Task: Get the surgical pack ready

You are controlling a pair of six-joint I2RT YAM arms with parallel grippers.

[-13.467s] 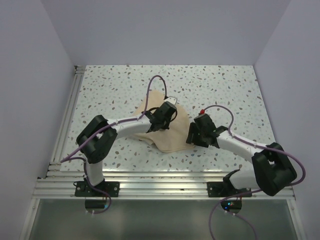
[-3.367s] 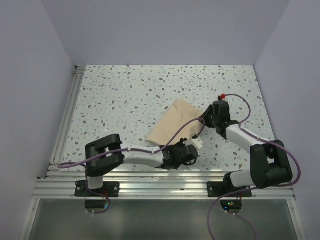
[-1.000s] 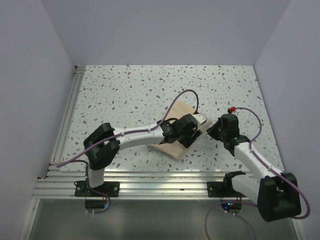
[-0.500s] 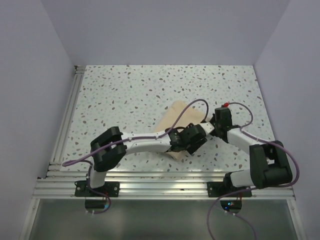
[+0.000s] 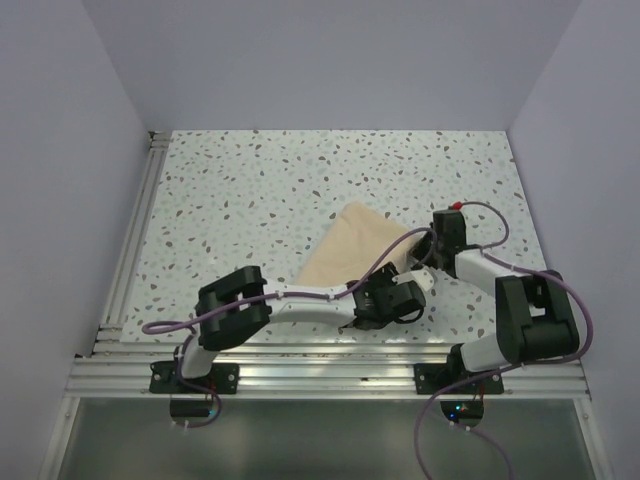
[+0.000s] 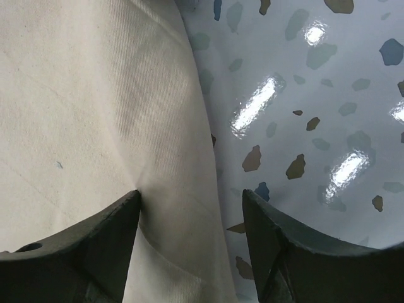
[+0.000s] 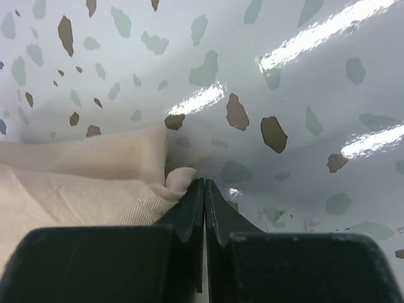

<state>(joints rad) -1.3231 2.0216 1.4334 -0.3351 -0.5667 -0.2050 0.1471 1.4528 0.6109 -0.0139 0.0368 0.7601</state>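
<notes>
The surgical pack shows only as its beige-tan wrap sheet (image 5: 350, 245), folded into a flat wedge on the speckled table (image 5: 250, 180). My left gripper (image 5: 400, 297) is at the wrap's near right edge and open. In the left wrist view (image 6: 192, 202) one finger presses on the cloth (image 6: 95, 113) and the other stands over bare table, with the cloth's edge between them. My right gripper (image 5: 420, 250) is at the wrap's right corner, shut. In the right wrist view (image 7: 204, 184) a small fold of cloth (image 7: 82, 183) bulges against its left finger, with nothing visible between the tips.
Aluminium rails run along the table's left side (image 5: 135, 240) and near edge (image 5: 330, 350). Plain walls close in the back and both sides. Purple cables loop over both arms above the wrap.
My left gripper has come off the top of the wrap toward its near right edge. The wrap now lies longer and flatter. My right gripper has closed at the right corner.
</notes>
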